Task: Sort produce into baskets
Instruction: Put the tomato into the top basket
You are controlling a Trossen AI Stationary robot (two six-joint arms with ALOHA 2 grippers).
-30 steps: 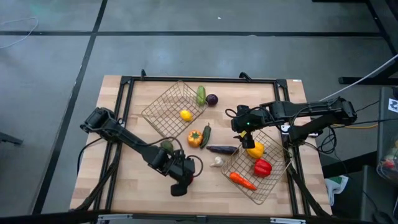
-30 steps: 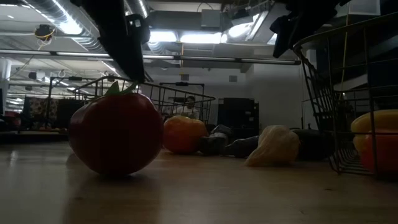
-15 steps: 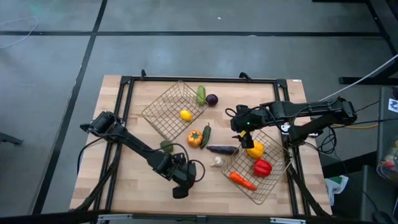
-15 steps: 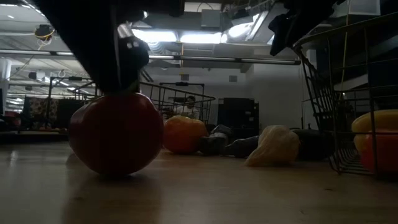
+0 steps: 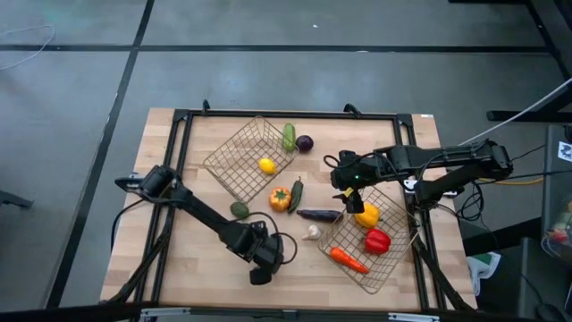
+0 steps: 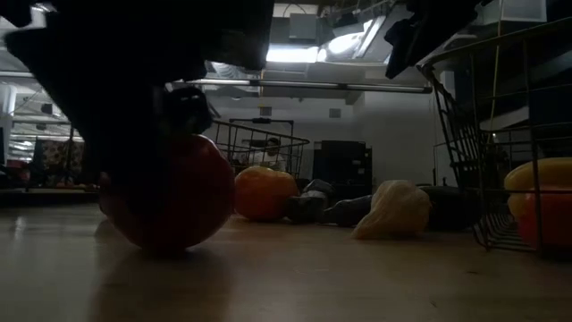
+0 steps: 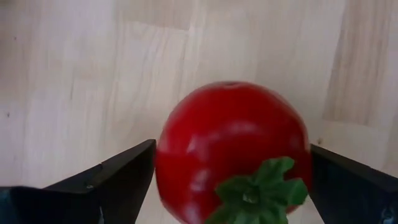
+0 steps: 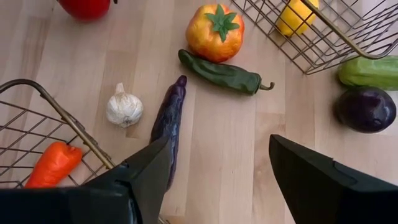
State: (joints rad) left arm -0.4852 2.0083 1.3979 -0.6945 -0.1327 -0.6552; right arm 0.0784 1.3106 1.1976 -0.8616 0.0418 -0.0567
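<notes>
High view: the left gripper hangs at the table's near edge, over the tomato.

Left wrist view: fingers apart, flanking the tomato. It looks smooth, round and rigid, likely slippery; grip its widest middle.

Right wrist view: the right gripper hovers open.

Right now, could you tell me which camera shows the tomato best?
The left wrist view: the tomato fills it, red with its green leaves, between open jaws. The low view shows it dark and partly covered by the arm. The high view hides it; the right wrist view shows only an edge.
</notes>
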